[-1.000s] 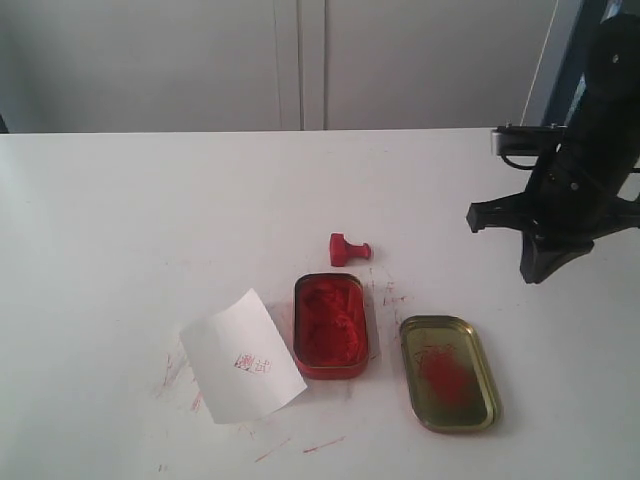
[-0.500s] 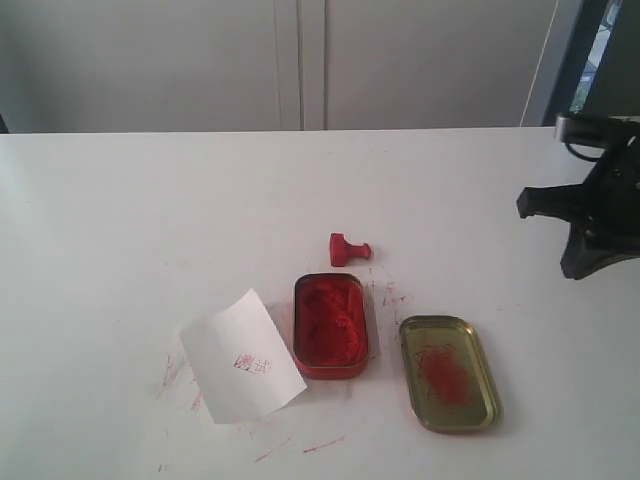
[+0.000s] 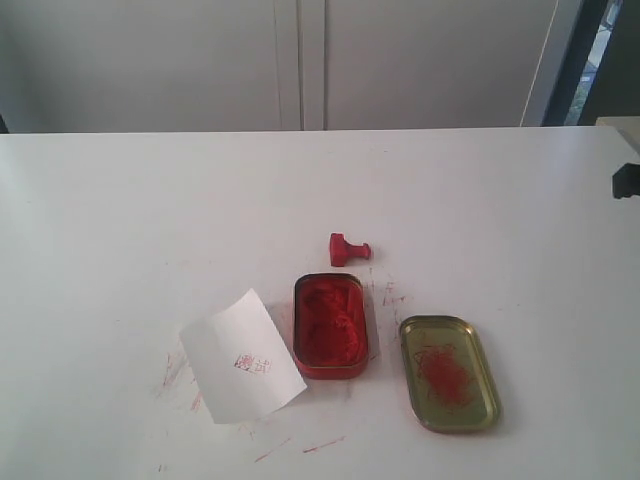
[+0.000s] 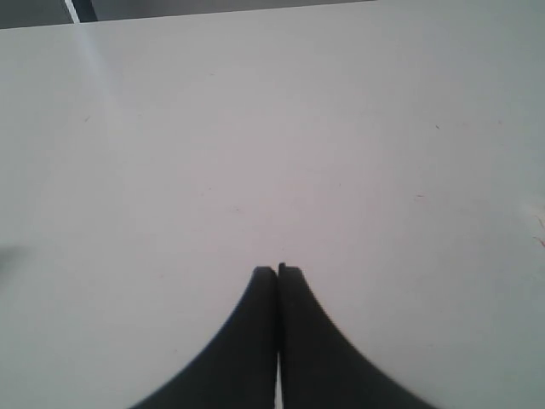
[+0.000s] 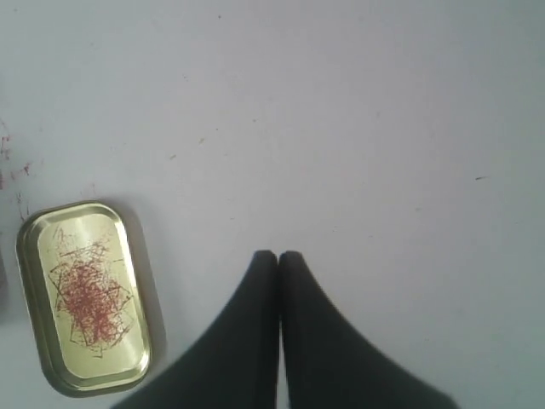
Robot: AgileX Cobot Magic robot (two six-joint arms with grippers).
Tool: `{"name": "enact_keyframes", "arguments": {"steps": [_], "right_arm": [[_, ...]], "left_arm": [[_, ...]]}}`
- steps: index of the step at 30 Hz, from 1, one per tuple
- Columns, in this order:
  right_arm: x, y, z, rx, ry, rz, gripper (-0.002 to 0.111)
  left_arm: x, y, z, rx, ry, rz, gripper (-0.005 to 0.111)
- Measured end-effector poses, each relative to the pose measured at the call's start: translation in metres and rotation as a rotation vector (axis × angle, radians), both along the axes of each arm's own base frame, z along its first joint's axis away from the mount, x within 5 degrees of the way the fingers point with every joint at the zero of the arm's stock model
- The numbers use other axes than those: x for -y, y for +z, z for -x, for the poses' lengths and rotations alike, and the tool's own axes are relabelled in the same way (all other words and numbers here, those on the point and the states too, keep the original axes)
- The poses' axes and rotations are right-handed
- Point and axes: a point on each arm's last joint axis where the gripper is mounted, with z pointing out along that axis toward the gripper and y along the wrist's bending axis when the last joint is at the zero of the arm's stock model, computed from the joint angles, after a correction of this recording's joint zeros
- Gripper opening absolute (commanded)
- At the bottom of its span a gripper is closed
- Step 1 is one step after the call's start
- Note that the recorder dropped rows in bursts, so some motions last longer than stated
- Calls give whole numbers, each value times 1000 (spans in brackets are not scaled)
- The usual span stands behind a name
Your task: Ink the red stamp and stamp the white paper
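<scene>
The red stamp (image 3: pixel 349 248) lies on its side on the white table, just behind the open red ink tin (image 3: pixel 330 325). The white paper (image 3: pixel 240 357) lies left of the tin, one edge curled, with a small red print on it. My right gripper (image 5: pixel 278 254) is shut with nothing in it, over bare table beside the gold lid (image 5: pixel 83 294); in the exterior view only a dark bit of that arm (image 3: pixel 626 181) shows at the right edge. My left gripper (image 4: pixel 278 270) is shut and empty above bare table, out of the exterior view.
The gold lid (image 3: pixel 449 372), smeared red inside, lies right of the ink tin. Red ink scribbles mark the table (image 3: pixel 120 220) around the paper and tin. Grey cabinet doors (image 3: pixel 300 60) stand behind the table's far edge.
The right arm has pulled away to the right, from beside the stamp to nearly out of the exterior view. Stamp, tin, lid and paper have not moved.
</scene>
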Motion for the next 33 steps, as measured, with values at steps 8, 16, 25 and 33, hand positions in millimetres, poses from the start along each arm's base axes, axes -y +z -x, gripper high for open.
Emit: {"name": "enact_keyframes", "arguments": {"steps": [8, 16, 25, 33], "right_arm": [[-4, 19, 35, 93, 2, 32, 0], [-9, 27, 76, 172, 3, 57, 0], [-15, 41, 121, 343, -4, 87, 0], [-21, 47, 159, 522, -13, 115, 0]], "left_arm": [[0, 0, 0, 0, 0, 0, 0], [0, 0, 0, 0, 0, 0, 0], [0, 0, 0, 0, 0, 0, 0], [0, 0, 0, 0, 0, 0, 0]]}}
